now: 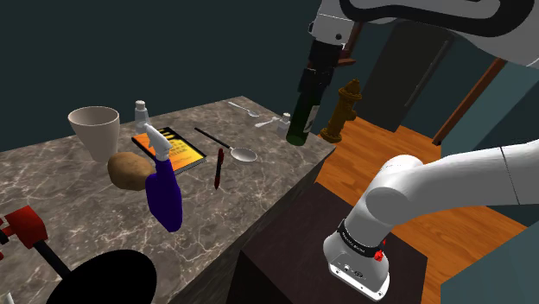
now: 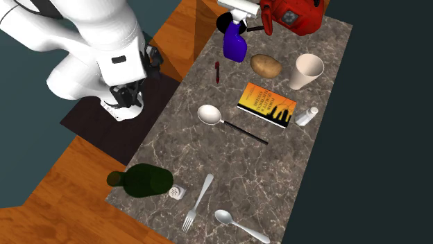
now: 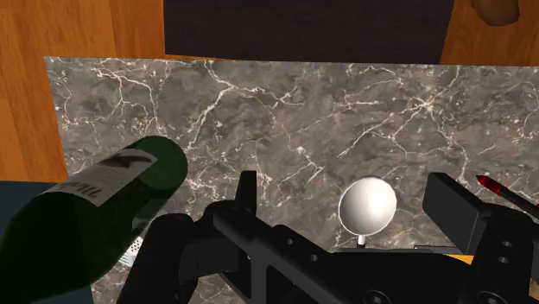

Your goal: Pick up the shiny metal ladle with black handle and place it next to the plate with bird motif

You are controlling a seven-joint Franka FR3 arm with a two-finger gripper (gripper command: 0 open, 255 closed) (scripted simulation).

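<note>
The ladle lies flat near the middle of the marble table (image 2: 277, 180), with a pale shiny bowl (image 1: 245, 155) (image 2: 208, 114) and a thin black handle (image 2: 246, 133). My gripper (image 3: 350, 203) hangs high above it, open, with nothing between its fingers (image 3: 453, 207); the ladle bowl (image 3: 367, 207) shows far below in the gap. In the shoulder view the gripper (image 1: 313, 76) sits just over the green bottle's top. A dark round disc (image 1: 104, 281) (image 2: 225, 21) lies at the table's far end past the spray bottle; no bird motif can be made out on it.
A tall green bottle (image 1: 301, 117) (image 2: 142, 181) (image 3: 95, 216) stands close by the gripper at the table's corner. A red pen (image 2: 217, 71), book (image 2: 267, 104), potato (image 2: 266, 66), cup (image 2: 307, 71) and purple spray bottle (image 2: 234, 45) lie between ladle and disc. Fork (image 2: 198, 203), spoon (image 2: 239, 225).
</note>
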